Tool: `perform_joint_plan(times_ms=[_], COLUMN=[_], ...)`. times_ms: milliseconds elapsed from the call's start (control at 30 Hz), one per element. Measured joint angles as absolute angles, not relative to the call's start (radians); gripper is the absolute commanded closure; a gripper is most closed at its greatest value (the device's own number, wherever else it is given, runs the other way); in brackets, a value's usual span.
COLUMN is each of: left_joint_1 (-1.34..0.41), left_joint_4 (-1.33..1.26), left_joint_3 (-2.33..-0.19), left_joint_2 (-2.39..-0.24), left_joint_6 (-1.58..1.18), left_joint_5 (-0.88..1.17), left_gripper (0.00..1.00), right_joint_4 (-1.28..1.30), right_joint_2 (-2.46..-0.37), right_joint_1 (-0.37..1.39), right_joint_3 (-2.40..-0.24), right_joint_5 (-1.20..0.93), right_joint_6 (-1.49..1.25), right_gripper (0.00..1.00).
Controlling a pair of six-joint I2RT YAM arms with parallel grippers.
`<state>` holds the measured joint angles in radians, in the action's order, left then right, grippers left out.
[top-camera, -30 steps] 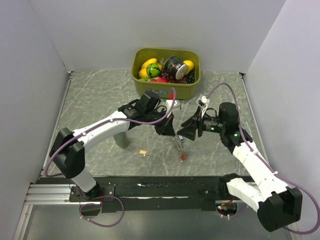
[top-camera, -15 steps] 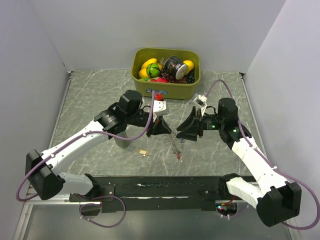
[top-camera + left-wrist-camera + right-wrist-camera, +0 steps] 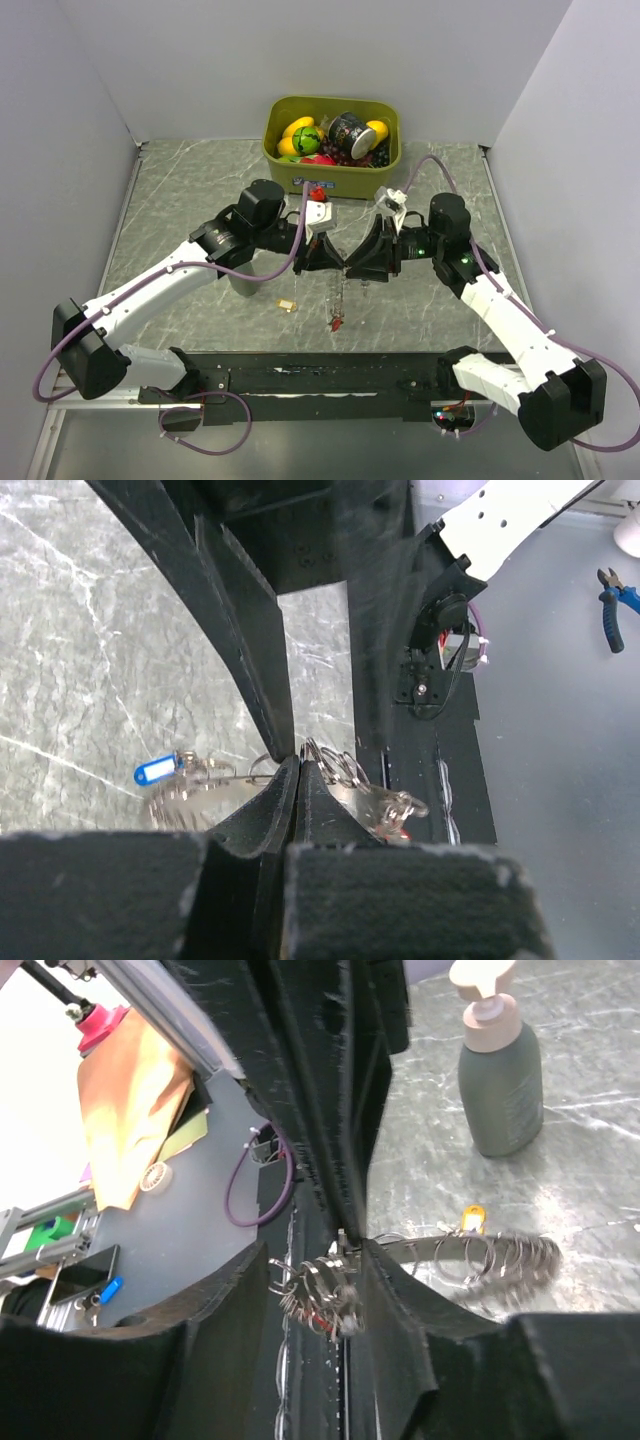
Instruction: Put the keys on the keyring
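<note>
From above, the keyring [image 3: 334, 292] is only a thin silvery strand hanging down from the spot where my two sets of fingertips nearly meet. The red key [image 3: 337, 322] dangles at its lower end. The yellow key [image 3: 288, 304] lies alone on the grey, marble-veined worktop [image 3: 180, 200], apart from the strand. The olive-green bin [image 3: 333, 172] of bright, rounded things sits at the far side. My left wrist camera shows the grip. There my left fingers [image 3: 285, 792], matte black wedges, are clenched tip to tip on the keyring's wire. The blue key [image 3: 157, 771], with its glossy plastic tag, sits left of them against a blur of beads, and a few small shiny rings fan out to the right. My right wrist camera shows the other side. My right fingers [image 3: 400, 1320], dull black with a rough felt-like face, stand apart on either side of a tangled knot of steel rings, and I cannot tell whether they press it. That view also takes in the grey bottle [image 3: 505, 1080], round-shouldered with a pale pump top, standing upright beyond the blurred beaded loop.
</note>
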<state>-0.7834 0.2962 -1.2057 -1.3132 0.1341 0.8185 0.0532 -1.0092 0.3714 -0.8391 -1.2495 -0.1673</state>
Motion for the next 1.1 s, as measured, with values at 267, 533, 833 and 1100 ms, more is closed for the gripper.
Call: perform_joint_plan(times_ms=[267,533,833,1100], left_joint_1=[-0.782,-0.777,-0.765,-0.648], left_joint_4=[0.263,0.232,0.053,-0.358], left_joint_3=[-1.200,-1.179,-1.119,-1.012], left_joint_2=[-1.311,-1.292,-1.191,-1.171], left_joint_6=[0.115,0.082,-0.072,-0.443], left_joint_5=[0.828,0.801,0.675,0.781], left_gripper=[0.99,0.96,0.43,0.45], right_joint_4=[0.059,0.062,-0.044,-0.385], right_joint_2=[-1.038,-1.041,-0.942,-0.834], right_joint_1=[0.373,0.374,0.374,0.374], right_joint_3=[-0.839,-0.847,-0.805,-0.680], right_joint_5=[-1.217,-1.195,-1.047,-0.924], right_joint_6=[-0.171,-0.178,-0.281,-0.517], right_gripper=[1.00,1.00,1.00,1.00])
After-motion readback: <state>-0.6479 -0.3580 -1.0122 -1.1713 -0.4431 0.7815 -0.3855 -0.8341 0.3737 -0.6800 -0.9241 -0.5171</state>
